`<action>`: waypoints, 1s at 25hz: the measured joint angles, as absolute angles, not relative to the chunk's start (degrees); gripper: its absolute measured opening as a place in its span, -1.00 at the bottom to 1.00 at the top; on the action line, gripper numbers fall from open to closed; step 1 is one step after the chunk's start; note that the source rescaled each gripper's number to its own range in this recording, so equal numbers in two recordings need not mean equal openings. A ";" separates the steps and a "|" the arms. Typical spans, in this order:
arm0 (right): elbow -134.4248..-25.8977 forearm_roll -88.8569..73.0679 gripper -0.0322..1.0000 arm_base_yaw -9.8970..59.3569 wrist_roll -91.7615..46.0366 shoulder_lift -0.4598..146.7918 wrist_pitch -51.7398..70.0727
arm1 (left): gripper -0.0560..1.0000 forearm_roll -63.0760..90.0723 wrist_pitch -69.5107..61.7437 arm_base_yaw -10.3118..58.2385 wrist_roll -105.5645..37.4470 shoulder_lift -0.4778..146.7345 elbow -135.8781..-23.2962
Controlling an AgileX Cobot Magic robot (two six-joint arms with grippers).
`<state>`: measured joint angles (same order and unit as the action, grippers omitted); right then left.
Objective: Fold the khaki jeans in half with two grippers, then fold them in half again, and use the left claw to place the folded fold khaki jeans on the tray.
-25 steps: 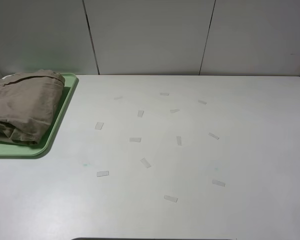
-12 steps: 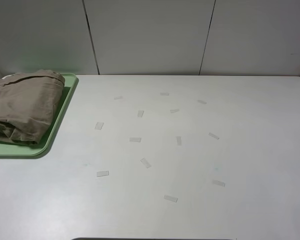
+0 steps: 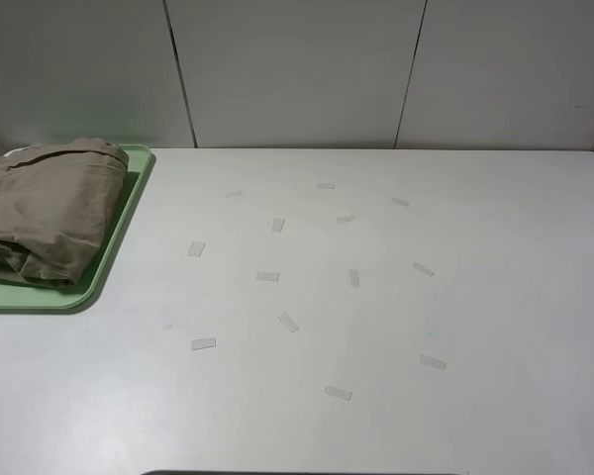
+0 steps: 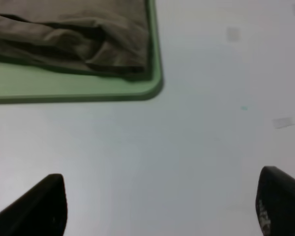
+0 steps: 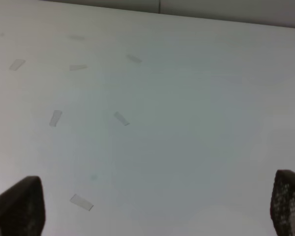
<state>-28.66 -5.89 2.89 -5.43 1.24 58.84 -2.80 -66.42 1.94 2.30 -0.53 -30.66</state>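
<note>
Now the folded khaki-tan cotton shorts (image 3: 45,208) lie bunched on the flat mint-green plastic tray (image 3: 119,228) at the counter's (image 3: 376,327) far left edge. The left fingers (image 4: 44,206) stand wide apart, empty, near the tray's corner. The right fingers (image 5: 287,201) gape fully over scattered clear tape strips (image 3: 288,322).

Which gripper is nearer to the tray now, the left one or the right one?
Left. The left gripper hangs open above the bare table, close to the tray corner that holds the khaki jeans. The right gripper sees only table and tape marks, no tray.
</note>
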 joint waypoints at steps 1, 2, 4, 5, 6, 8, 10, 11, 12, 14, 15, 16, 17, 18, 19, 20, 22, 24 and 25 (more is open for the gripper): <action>-28.66 -5.89 1.00 2.89 -5.43 1.24 58.84 | 0.63 -2.88 -66.42 1.94 2.30 -0.53 -30.64; -28.66 -5.89 1.00 2.89 -5.43 1.24 58.84 | 0.63 -2.88 -66.36 1.94 2.30 -0.53 -30.59; -28.66 -5.89 1.00 2.89 -5.43 1.24 58.84 | 0.63 -2.76 -65.66 1.94 2.30 -0.53 -30.45; -28.66 -5.89 1.00 2.89 -5.43 1.24 58.84 | 0.63 -2.39 -64.79 1.94 2.30 -0.53 -30.14; -28.66 -5.89 1.00 2.89 -5.43 1.24 58.84 | 0.63 -1.90 -63.61 1.94 2.30 -0.53 -29.57; -28.66 -5.89 1.00 2.89 -5.43 1.24 58.84 | 0.63 0.00 -61.89 1.94 2.10 -0.53 -28.45; -28.66 -5.89 1.00 2.89 -5.43 1.24 58.84 | 0.63 0.58 -61.24 1.94 1.72 -0.53 -28.21; -28.66 -5.89 1.00 2.89 -5.43 1.24 58.84 | 0.63 0.73 -61.06 1.94 1.72 -0.53 -28.21; -28.66 -5.89 1.00 2.89 -5.43 1.24 58.84 | 0.63 0.83 -61.06 1.94 1.72 -0.53 -28.21; -28.66 -5.89 1.00 2.89 -5.43 1.24 58.84 | 0.63 0.83 -61.06 1.94 1.71 -0.53 -28.21; -28.66 -5.89 1.00 2.89 -5.43 1.24 58.84 | 0.63 0.83 -61.06 1.94 1.66 -0.53 -28.21; -28.66 -5.89 1.00 2.89 -5.43 1.24 58.84 | 0.63 0.83 -61.06 1.94 1.66 -0.53 -28.21; -28.66 -5.89 1.00 2.89 -5.43 1.24 58.84 | 0.63 0.83 -61.06 1.94 1.66 -0.53 -28.21; -28.66 -5.89 1.00 2.89 -5.43 1.24 58.84 | 0.63 0.84 -61.04 1.94 1.66 -0.53 -28.21; -28.66 -5.89 1.00 2.89 -5.43 1.24 58.84 | 0.63 0.84 -61.04 1.94 1.66 -0.53 -28.21; -28.66 -5.89 1.00 2.89 -5.43 1.24 58.84 | 0.63 0.84 -61.04 1.94 1.60 -0.53 -28.21; -28.66 -5.89 1.00 2.89 -5.43 1.24 58.84 | 0.63 0.89 -61.04 1.94 1.60 -0.53 -28.21; -28.66 -5.89 1.00 2.89 -5.43 1.24 58.84 | 0.63 0.89 -61.04 1.94 1.54 -0.53 -28.21; -28.66 -5.89 1.00 2.89 -5.43 1.24 58.84 | 0.63 0.89 -61.04 1.94 1.54 -0.53 -28.21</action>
